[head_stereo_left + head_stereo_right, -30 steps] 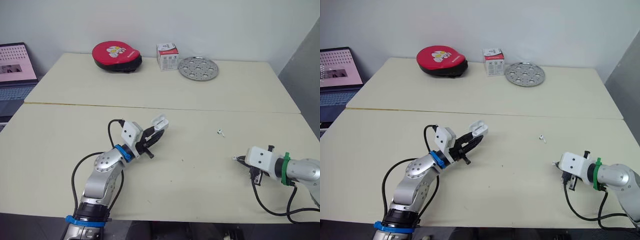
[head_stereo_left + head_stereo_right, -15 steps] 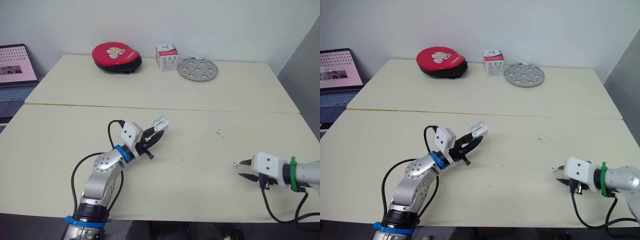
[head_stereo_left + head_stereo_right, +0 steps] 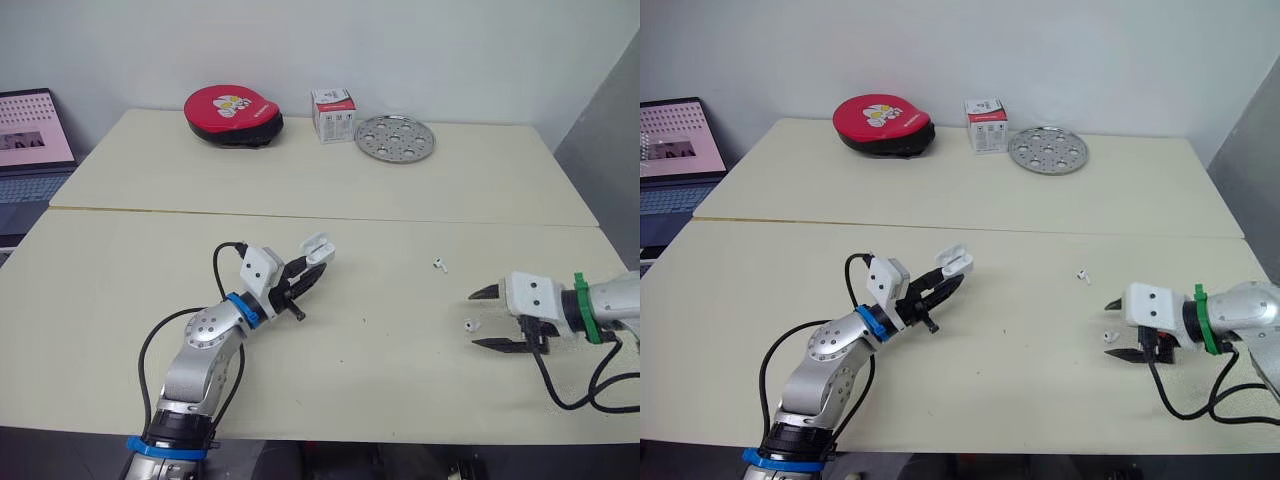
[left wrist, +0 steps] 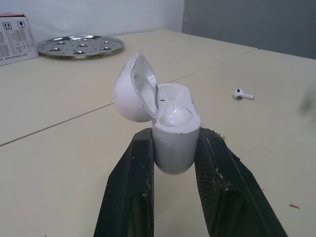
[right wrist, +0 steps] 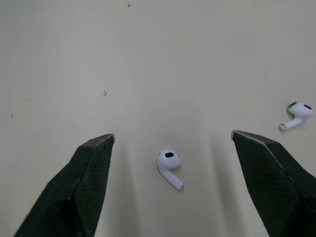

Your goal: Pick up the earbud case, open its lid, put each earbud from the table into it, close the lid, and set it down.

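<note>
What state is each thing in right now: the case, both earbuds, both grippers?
earbud case: lid open, no earbud inside.
left gripper: shut on the earbud case.
right gripper: open, low over the table.
near earbud: lying on the table between the right gripper's fingers, not gripped.
far earbud: lying on the table, apart from both grippers.

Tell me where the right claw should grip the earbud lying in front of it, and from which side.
Take the earbud by its rounded head, not the thin stem. It lies flat on the table, so the right claw is probably best lowered from above, open, one side on each flank of the head, then closed across it.
</note>
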`<state>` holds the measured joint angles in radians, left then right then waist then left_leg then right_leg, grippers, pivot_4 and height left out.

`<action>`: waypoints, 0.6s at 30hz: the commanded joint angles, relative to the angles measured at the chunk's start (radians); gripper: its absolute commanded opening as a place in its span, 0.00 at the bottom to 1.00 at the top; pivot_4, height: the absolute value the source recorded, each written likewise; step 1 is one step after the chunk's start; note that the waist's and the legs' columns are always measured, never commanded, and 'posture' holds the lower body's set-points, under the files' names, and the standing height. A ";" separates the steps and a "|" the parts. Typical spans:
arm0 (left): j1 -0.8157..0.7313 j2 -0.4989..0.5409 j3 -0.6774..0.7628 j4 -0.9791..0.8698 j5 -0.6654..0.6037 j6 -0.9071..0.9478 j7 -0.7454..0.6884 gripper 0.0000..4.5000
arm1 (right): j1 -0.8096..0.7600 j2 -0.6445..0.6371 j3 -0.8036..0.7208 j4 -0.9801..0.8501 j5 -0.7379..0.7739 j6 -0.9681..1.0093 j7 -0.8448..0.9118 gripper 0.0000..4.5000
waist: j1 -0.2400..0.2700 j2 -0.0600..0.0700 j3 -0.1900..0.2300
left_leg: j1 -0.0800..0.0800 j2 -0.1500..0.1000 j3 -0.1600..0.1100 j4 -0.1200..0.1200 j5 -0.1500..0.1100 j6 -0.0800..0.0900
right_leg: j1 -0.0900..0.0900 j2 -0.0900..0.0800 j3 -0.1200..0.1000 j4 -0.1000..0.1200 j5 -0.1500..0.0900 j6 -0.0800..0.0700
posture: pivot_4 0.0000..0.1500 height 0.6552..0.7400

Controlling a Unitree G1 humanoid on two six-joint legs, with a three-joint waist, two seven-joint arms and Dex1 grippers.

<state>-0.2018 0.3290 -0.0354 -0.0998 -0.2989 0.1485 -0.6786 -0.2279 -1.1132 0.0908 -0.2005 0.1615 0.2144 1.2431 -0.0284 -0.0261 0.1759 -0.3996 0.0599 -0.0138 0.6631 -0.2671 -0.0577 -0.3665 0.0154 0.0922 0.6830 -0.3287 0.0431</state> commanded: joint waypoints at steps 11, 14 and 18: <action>0.003 -0.001 -0.007 -0.064 -0.002 -0.001 0.013 0.17 | -0.240 0.084 0.199 0.337 -0.163 -0.243 0.193 0.86 | 0.000 0.000 0.000 | 0.000 0.000 0.000 0.000 0.000 0.000 | -0.001 -0.001 0.000 0.001 0.000 0.000 | 1.00 1.00; 0.009 -0.001 -0.007 -0.071 -0.004 0.001 0.019 0.17 | -0.249 0.102 0.207 0.374 -0.176 -0.260 0.202 0.78 | 0.000 0.000 0.000 | 0.000 0.000 0.000 0.001 0.000 0.000 | -0.001 -0.001 0.000 0.004 0.000 0.000 | 1.00 1.00; 0.015 0.000 -0.005 -0.077 -0.005 0.004 0.024 0.17 | -0.243 0.114 0.207 0.397 -0.185 -0.278 0.211 0.49 | 0.000 0.000 0.000 | 0.002 0.000 0.000 0.003 0.000 0.000 | -0.001 0.000 0.001 0.007 0.000 0.000 | 1.00 1.00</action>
<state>-0.1880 0.3284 -0.0414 -0.1195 -0.2985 0.1539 -0.6602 -0.4644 -1.0013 0.2960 0.1824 0.0015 -0.0575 1.4605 -0.0289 -0.0259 0.1759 -0.3974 0.0602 -0.0133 0.6662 -0.2670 -0.0578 -0.3672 0.0149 0.0935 0.6912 -0.3286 0.0429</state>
